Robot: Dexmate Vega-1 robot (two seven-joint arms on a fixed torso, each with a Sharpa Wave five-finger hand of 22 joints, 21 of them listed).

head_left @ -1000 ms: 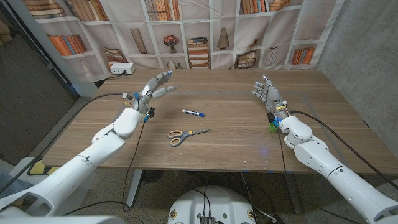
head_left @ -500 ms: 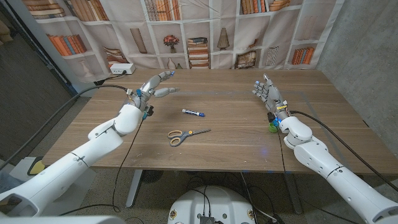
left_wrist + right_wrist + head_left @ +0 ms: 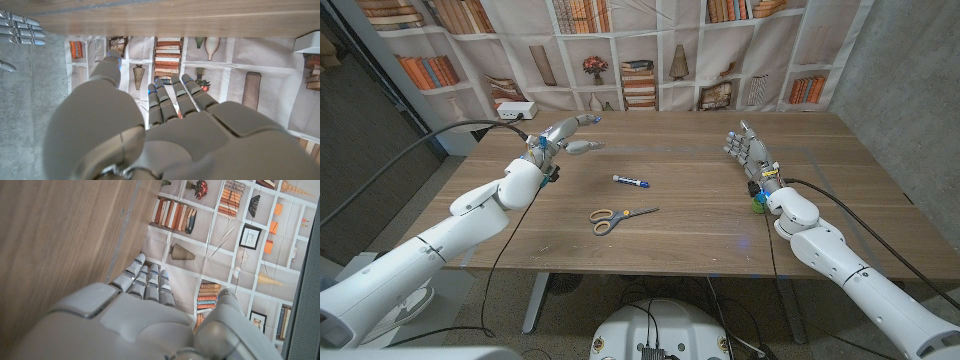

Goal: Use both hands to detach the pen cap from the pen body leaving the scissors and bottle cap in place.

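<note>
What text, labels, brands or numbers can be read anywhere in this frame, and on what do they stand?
None can be read.
Pen: dark marks on its white barrel, too small to read.
Printed bookshelf backdrop: book spines carry no legible titles in the head view or either wrist view.
White box at the table's far left corner: no readable marking.
Scissors and the green bottle cap: no print visible.

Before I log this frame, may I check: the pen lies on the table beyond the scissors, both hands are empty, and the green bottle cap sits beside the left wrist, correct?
Nearly. The green bottle cap sits beside the right wrist, not the left, as the head view shows. The rest holds: the pen lies beyond the scissors, and the left hand and right hand hold nothing.
</note>
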